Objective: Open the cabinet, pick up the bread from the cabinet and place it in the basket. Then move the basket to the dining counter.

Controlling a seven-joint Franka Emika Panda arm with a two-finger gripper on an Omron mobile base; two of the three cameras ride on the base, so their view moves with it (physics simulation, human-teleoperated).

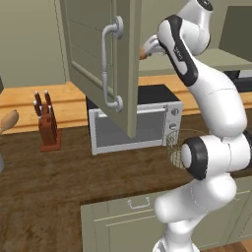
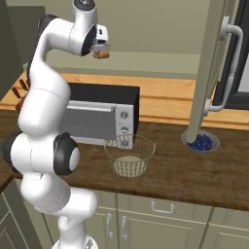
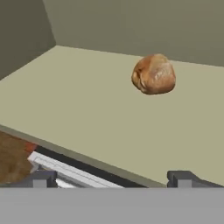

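The cabinet stands open, its sage door (image 1: 98,59) swung out above the microwave, and a second door (image 2: 214,73) hangs open at the right. The bread (image 3: 154,74), a small brown roll, lies on the pale cabinet shelf (image 3: 78,109). My gripper (image 3: 111,178) is open at the shelf's front edge, short of the bread and not touching it. From the right base view the gripper (image 2: 103,48) hovers right by the bread (image 2: 101,55). The wire basket (image 2: 130,154) sits on the wood worktop in front of the microwave. The dining counter is out of view.
A steel microwave (image 2: 102,116) stands under the cabinet. A bowl of blue berries (image 2: 200,142) sits below the right door. A knife block (image 1: 47,123) is at the left of the worktop (image 1: 44,187). The open door's long handle (image 1: 109,64) juts out beside my arm.
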